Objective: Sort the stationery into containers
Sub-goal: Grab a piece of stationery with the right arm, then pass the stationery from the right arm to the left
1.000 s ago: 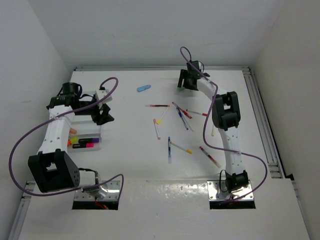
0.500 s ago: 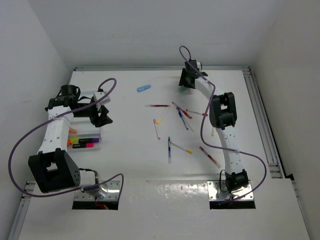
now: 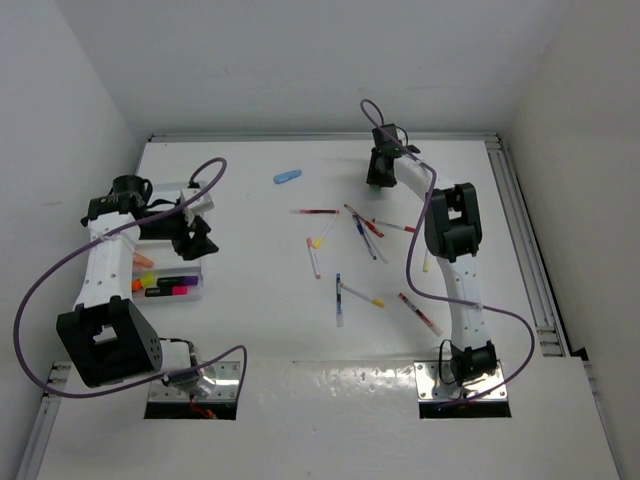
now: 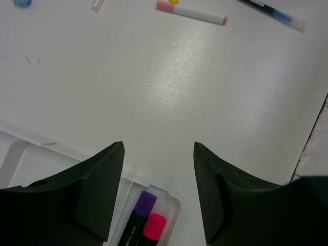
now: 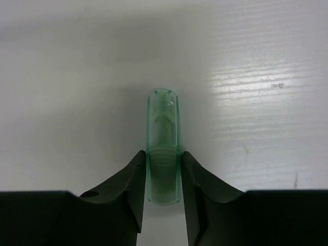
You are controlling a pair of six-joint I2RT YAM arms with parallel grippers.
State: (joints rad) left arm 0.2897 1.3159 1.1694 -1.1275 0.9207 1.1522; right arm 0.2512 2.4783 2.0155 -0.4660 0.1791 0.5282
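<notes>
A stubby translucent green highlighter (image 5: 163, 148) lies on the white table at the far back. My right gripper (image 5: 163, 159) is shut on it, both fingers pressing its sides; in the top view that gripper (image 3: 380, 172) covers it. My left gripper (image 4: 159, 146) is open and holds nothing, hovering over the near corner of the white tray (image 4: 171, 202). Black highlighters with a purple cap (image 4: 146, 201) and a pink cap (image 4: 155, 225) lie in that compartment. In the top view the left gripper (image 3: 197, 238) hangs by the tray (image 3: 198, 290), which also holds an orange highlighter (image 3: 146, 261).
A blue highlighter (image 3: 287, 177) lies at the back middle. Several thin pens are scattered mid-table: a red one (image 3: 314, 212), a dark blue one (image 3: 339, 298), a yellow-capped one (image 3: 362, 295) and a red one (image 3: 420, 313) near the right arm. White walls enclose the table.
The right gripper's fingers have closed from wide apart onto the green highlighter. The left gripper has shifted slightly left and nearer, staying open.
</notes>
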